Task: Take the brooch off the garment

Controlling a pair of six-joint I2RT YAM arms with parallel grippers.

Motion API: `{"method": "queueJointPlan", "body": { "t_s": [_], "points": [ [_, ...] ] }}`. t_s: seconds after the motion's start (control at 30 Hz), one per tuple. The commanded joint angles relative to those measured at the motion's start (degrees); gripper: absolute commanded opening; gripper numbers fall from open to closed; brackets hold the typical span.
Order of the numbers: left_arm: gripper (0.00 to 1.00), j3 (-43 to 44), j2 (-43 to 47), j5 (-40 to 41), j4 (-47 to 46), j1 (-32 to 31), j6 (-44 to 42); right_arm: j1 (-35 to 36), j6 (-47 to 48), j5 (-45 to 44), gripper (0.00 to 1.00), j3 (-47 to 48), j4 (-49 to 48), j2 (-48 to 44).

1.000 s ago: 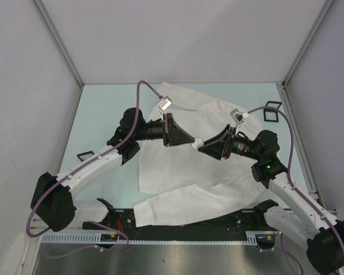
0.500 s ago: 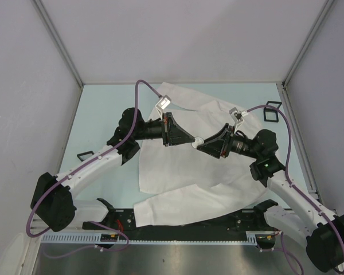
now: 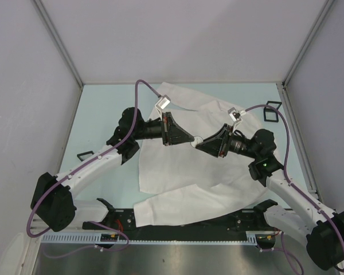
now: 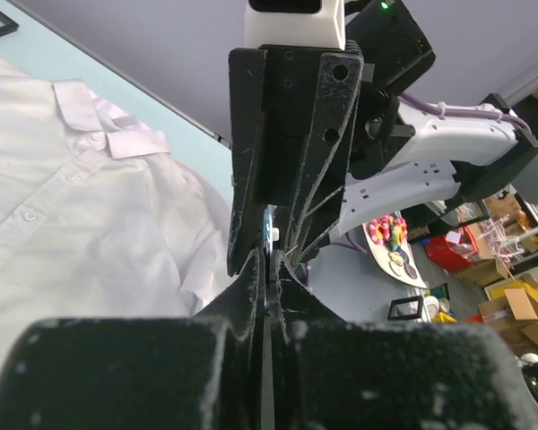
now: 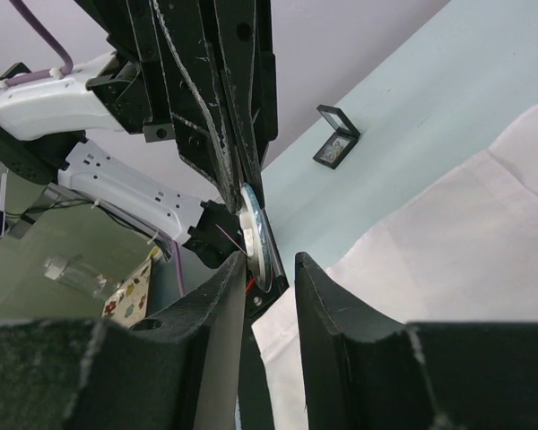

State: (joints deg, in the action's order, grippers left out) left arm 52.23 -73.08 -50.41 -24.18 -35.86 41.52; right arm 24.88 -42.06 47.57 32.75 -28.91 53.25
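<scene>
Brooch at my right fingertips
I see the silvery brooch [image 5: 255,235] pinched by the left gripper [image 5: 245,179], dipping between the right gripper's [image 5: 271,264] parted jaws, above the white garment [image 5: 457,260].

White shells on left arm [image 3: 92,166] and right arm [image 3: 292,192], black joints, scuffed black pincer fingers [image 5: 332,358], looping purple cables [image 3: 139,91], green light [image 3: 266,167].

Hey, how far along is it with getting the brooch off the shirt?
Mostly done, apparently: the brooch is pinched by the fingers of the left gripper above the garment, no cloth visibly attached. In hand: the right gripper, open, brackets it, perhaps for a handover. Left: setting it down off the garment.
</scene>
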Motion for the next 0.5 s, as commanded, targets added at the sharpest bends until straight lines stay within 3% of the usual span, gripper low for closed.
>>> {"method": "queueJointPlan", "body": {
  "t_s": [0.0, 0.2, 0.47],
  "points": [
    [0.0, 0.6, 1.9, 1.4, 1.2, -0.1, -3.3, 1.0, -1.3, -6.1, 0.33, 1.7, -0.4, 0.4],
    [0.01, 0.9, 2.3, 3.0, 3.4, -0.5, -4.6, 2.9, -3.8, -9.9, 0.36, 1.7, -3.6, 1.4],
    [0.0, 0.5, 3.2, 3.7, 3.0, -0.5, -4.6, 4.0, -4.0, -12.4, 0.32, 1.7, -2.0, 1.6]
  ]
}}
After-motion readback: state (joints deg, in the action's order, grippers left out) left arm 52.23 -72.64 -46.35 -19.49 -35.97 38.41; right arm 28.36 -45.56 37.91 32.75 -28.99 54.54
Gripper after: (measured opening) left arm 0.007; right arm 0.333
